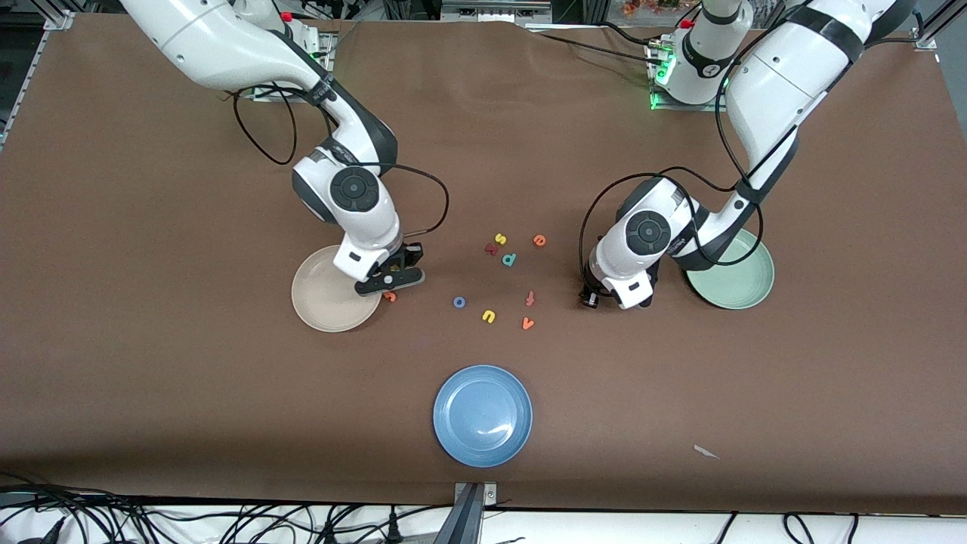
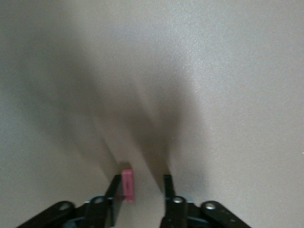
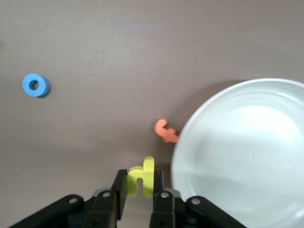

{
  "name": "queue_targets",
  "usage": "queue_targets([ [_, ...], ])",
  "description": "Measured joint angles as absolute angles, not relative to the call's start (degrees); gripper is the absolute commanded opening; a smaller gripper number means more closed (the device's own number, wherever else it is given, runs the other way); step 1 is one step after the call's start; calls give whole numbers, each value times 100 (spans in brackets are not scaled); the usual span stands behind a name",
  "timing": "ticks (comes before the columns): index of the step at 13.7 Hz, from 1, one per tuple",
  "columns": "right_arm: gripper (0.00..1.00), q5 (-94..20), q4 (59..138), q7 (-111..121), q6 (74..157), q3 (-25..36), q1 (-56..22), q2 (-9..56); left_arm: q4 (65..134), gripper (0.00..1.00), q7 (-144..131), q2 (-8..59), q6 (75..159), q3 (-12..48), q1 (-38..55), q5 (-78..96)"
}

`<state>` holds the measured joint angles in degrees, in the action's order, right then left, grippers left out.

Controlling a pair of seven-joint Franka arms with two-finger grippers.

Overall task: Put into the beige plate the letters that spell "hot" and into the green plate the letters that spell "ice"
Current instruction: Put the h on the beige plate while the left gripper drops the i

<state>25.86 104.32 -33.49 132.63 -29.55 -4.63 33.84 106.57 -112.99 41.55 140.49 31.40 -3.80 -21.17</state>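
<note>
Blue plate (image 1: 483, 415): round, shallow, glossy, sits nearest the front camera on the brown matte table cover (image 1: 151, 340). A small pale scrap (image 1: 706, 452) lies toward the left arm's end.

Loose foam letters, flat and tiny, farther back mid-table: orange v (image 1: 527, 324), yellow u (image 1: 488, 316), blue ring o (image 1: 458, 302), red-orange cross shape (image 1: 530, 298), teal p (image 1: 509, 259), a dark red piece (image 1: 491, 248), yellow s (image 1: 499, 239), orange e (image 1: 539, 240).

Beige plate (image 1: 317, 302): round, smooth, cream, toward the right arm's end. A curled orange letter (image 3: 166, 132) lies on the table just beside its rim.

Right gripper (image 3: 140, 183): low over the table at the beige plate's edge, fingers pinched on the yellow h (image 3: 141, 179), which stands upright between them.

Green plate (image 1: 744, 283): pale mint, same form, toward the left arm's end, partly under the left arm.

Left gripper (image 2: 142, 183): low over the table beside the green plate, jaws partly apart. The dark red i (image 2: 127, 185), a short bar, rests against one finger (image 2: 115, 187); a gap shows to the other finger, so no firm pinch is visible.

Cables run along the table's edges.
</note>
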Motion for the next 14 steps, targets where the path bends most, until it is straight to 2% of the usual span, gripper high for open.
queue_targets([
  [3, 8, 2225, 10437, -2768, 12837, -2935, -171, 2979, 10654, 0, -11299, 4155, 14049, 3140, -376, -2130],
  [6, 10, 2139, 10532, -2054, 12693, -2926, 288, 2773, 10654, 0, -11285, 4155, 14049, 3140, -375, -2136],
  [7, 20, 2135, 10565, -1964, 12699, -2925, 363, 2771, 10654, 0, -11230, 4154, 14046, 3140, -375, -2140],
  [9, 59, 2131, 10632, -1942, 12736, -2924, 382, 2802, 10638, 0, -10895, 4143, 13911, 3140, -378, -2148],
  [11, 76, 2127, 10671, -1942, 12858, -2924, 371, 2865, 10594, 0, -10338, 4072, 13486, 3135, -429, -2149],
  [12, 81, 2127, 10676, -1942, 12906, -2921, 372, 2903, 10577, 0, -10028, 4005, 13315, 3147, -508, -2149],
  [14, 81, 2127, 10678, -1942, 12946, -2907, 375, 2957, 10543, 0, -9433, 3850, 12937, 3355, -852, -2149],
])
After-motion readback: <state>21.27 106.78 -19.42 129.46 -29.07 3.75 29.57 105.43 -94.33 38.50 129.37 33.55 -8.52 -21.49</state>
